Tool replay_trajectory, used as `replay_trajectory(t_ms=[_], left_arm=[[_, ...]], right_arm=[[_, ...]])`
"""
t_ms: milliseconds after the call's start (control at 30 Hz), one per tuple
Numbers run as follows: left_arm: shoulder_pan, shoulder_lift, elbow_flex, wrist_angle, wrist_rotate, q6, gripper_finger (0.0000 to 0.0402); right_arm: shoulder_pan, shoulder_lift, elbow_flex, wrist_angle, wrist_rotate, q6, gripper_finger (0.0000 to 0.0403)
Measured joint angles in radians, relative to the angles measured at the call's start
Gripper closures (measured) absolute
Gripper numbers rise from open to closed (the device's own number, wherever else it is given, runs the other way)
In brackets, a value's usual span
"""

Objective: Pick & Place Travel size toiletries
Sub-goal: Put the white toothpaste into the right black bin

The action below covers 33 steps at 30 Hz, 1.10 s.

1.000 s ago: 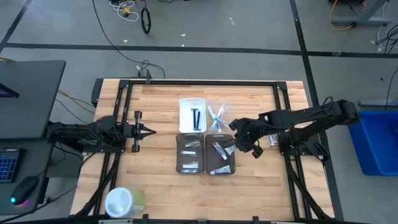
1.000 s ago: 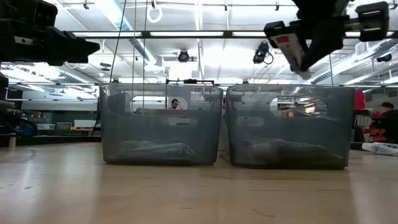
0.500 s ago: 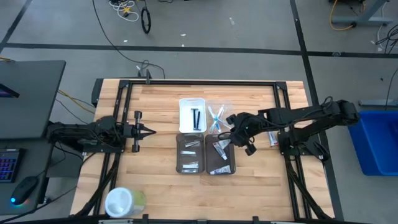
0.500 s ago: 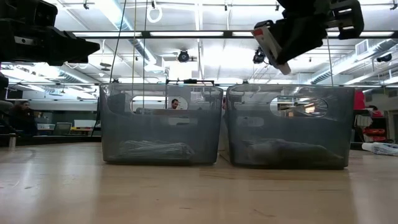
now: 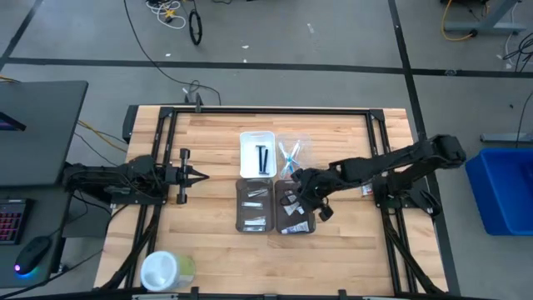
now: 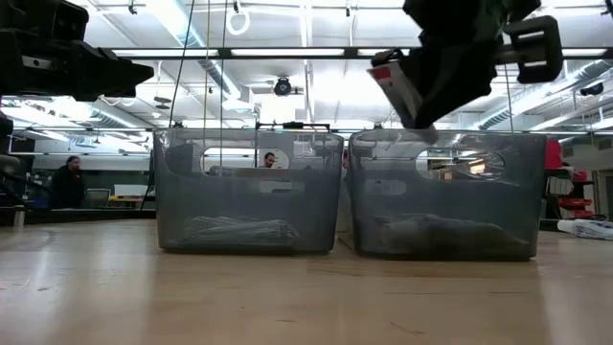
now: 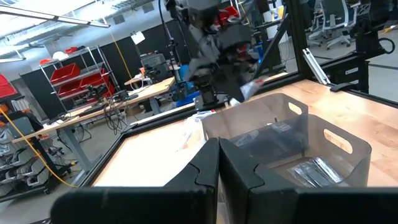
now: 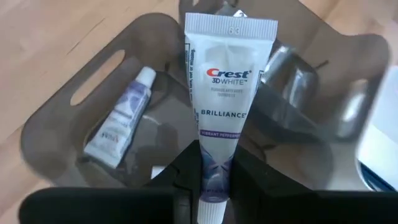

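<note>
Right wrist view: right gripper (image 8: 214, 163) clamps a white Crest toothpaste tube (image 8: 225, 93) near its cap end, the crimped end pointing away from the wrist
Tube position: held in the air directly above the right grey tray (image 8: 56, 118), not touching it
Long axis: runs straight out from the fingers, roughly along the tray's length
Already in that tray: 2 small white tubes (image 8: 121, 118) lying on the floor, off to one side of the held tube
High view: right gripper (image 5: 305, 190) sits over the right grey tray (image 5: 310, 227); left grey tray (image 5: 253, 205) beside it holds other packets
Behind the trays: white tray (image 5: 257, 138) with black sticks (image 5: 262, 157), clear tray with toothbrushes (image 5: 290, 156)
Left arm: left gripper (image 5: 196, 175) waits well apart at the table's left, fingers closed on nothing
Judged step: carry done, release pending
What the drop turns on: tube is already above the tray opening, so lowering and opening should land it beside the other tubes
</note>
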<state>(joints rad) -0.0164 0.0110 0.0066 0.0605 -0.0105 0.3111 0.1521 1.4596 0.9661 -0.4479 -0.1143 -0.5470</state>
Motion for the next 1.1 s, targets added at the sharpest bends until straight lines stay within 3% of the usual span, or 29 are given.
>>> replay_trajectory(t_ms=[300, 567, 800, 1100], left_arm=[[0.000, 0.000, 0.000, 0.000, 0.000, 0.000, 0.0386], [0.000, 0.000, 0.000, 0.000, 0.000, 0.000, 0.0385], [0.000, 0.000, 0.000, 0.000, 0.000, 0.000, 0.0386], [0.000, 0.000, 0.000, 0.000, 0.000, 0.000, 0.0386]], right_arm=[[0.045, 0.120, 0.045, 0.011, 0.031, 0.009, 0.0333], [0.073, 0.146, 0.061, 0.038, 0.043, 0.017, 0.0327], [0.072, 0.146, 0.061, 0.028, 0.067, 0.073, 0.0285], [0.071, 0.146, 0.061, 0.010, 0.114, 0.161, 0.0201]])
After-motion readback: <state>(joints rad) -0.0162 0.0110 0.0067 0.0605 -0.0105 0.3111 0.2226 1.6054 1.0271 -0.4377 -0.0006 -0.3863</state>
